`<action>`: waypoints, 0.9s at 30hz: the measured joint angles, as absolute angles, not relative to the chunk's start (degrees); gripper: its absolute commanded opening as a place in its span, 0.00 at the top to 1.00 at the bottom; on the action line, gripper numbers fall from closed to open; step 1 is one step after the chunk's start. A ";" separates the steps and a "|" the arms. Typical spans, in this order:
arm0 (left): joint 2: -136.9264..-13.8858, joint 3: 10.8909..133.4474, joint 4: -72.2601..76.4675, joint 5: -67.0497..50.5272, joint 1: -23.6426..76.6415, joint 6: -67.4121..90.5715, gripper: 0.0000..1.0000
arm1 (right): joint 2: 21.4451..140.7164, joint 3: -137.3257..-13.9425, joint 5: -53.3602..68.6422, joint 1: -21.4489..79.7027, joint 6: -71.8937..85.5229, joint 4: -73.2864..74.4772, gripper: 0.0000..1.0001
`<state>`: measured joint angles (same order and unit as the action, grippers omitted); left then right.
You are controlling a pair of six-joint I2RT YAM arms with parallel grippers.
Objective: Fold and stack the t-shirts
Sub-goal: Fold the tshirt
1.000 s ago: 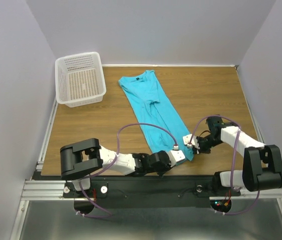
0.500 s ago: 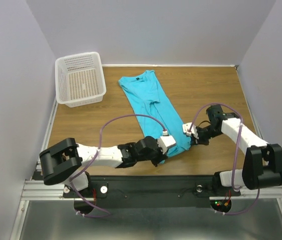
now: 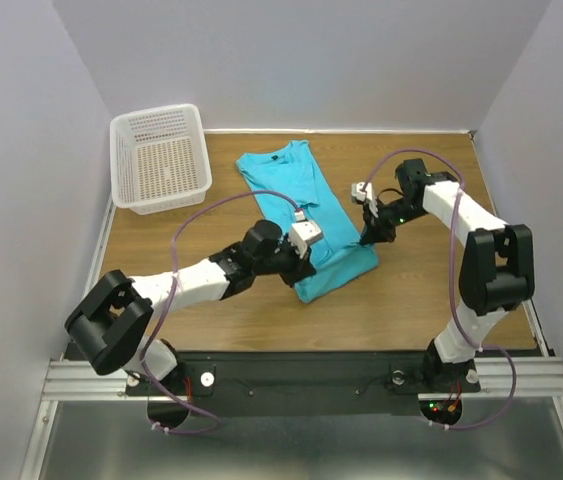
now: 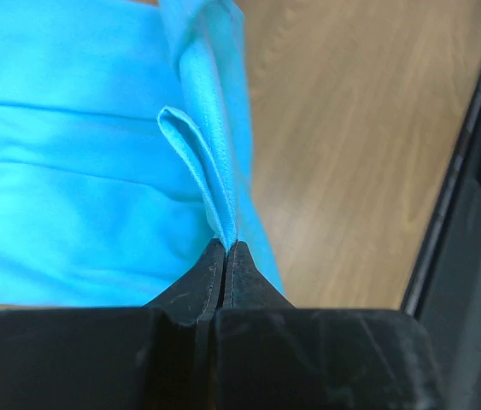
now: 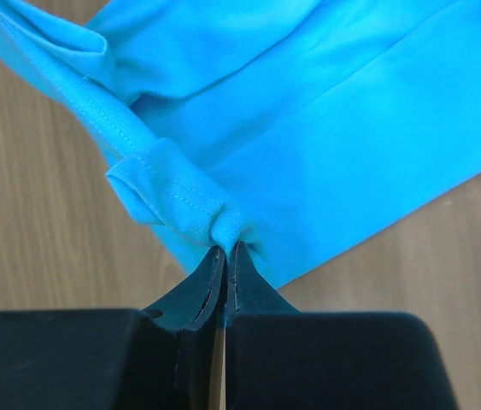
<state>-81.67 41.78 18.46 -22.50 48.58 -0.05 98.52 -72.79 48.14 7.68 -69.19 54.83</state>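
Note:
A turquoise t-shirt [image 3: 301, 195] lies on the wooden table, collar toward the back, folded narrow lengthwise. Its lower part is doubled back toward the collar. My left gripper [image 3: 304, 243] is shut on a pinch of the hem [image 4: 214, 201] at the shirt's left side. My right gripper [image 3: 365, 238] is shut on a bunched bit of hem [image 5: 223, 224] at the shirt's right side. In both wrist views the black fingers meet with cloth squeezed at their tips, and turquoise fabric [image 5: 334, 111] spreads beyond them.
A white mesh basket [image 3: 160, 158] stands at the back left corner of the table [image 3: 431, 290]. A black rail [image 3: 311, 368] runs along the near edge. Grey walls close in the left, right and back sides.
Both grippers, shut on the hem, have carried it from the near edge toward the back, doubling the shirt's lower part over itself. The arms have stretched out further.

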 measured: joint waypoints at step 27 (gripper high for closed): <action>-99.68 58.13 11.75 -29.36 27.70 -9.04 1.00 | 124.44 -104.55 42.54 13.58 -47.48 50.74 0.99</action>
<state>-99.68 58.13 11.75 -29.36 27.70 -9.04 124.44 -104.55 42.54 13.58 -47.48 50.74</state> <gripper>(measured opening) 0.037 0.036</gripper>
